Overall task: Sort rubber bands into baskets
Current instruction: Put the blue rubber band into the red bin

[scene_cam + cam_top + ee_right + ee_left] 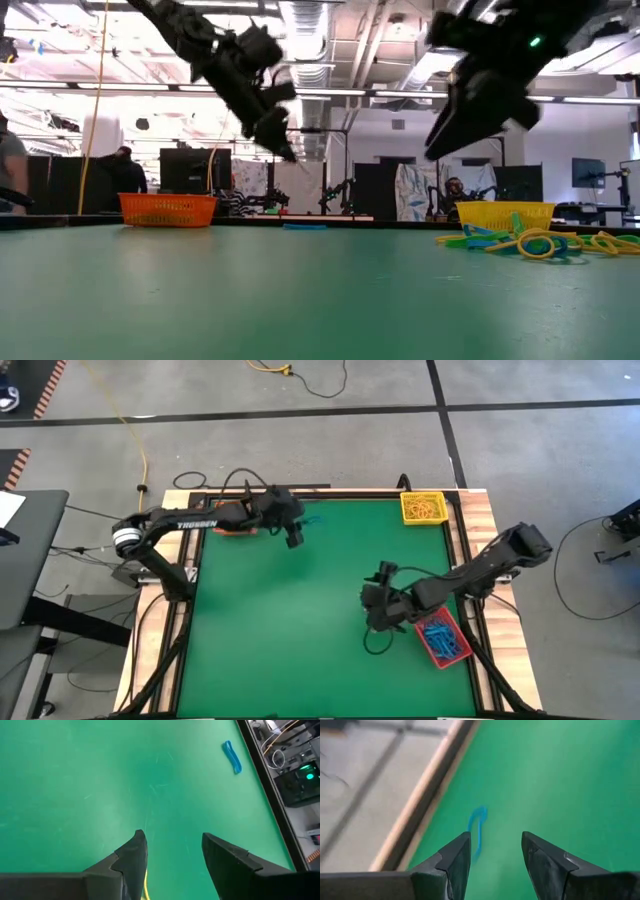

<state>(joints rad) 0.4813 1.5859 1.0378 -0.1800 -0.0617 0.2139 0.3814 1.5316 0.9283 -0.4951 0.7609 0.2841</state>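
**Stray blue band at the far edge, both grippers empty above the mat**

The green table [300,610] carries everything. On it the largest things are the three baskets: the orange basket [236,528] at the far left corner, mostly hidden under the left arm in the high view; the yellow basket [422,507] at the far right corner, holding yellow bands; and the red basket [442,640] along the right edge toward the near side, filled with blue bands [438,637].

The left gripper [495,852] hangs over the far edge near the orange basket, its fingers well apart and holding nothing. The right gripper [172,852] hovers near the red basket, also spread wide and empty (a thin yellow strand shows by one finger in its wrist view, but I cannot tell whether it is touching).

Smallest are the loose bands. One blue rubber band [477,831] lies flat just ahead of the left gripper, close to the table's wooden border. A pile of loose bands [530,243], yellow, green and blue, shows only in the low view.

Risks, as I judge them: the blue band lies flat and thin, so the fingers may close over it and slide off, or scrape the mat. It sits near the border, and a nudge could push it off the green. The nearest basket is orange, while blue bands belong in the red one, well across the table; a short drop would mis-sort it. The tangled pile may also lift in clumps of mixed colours.
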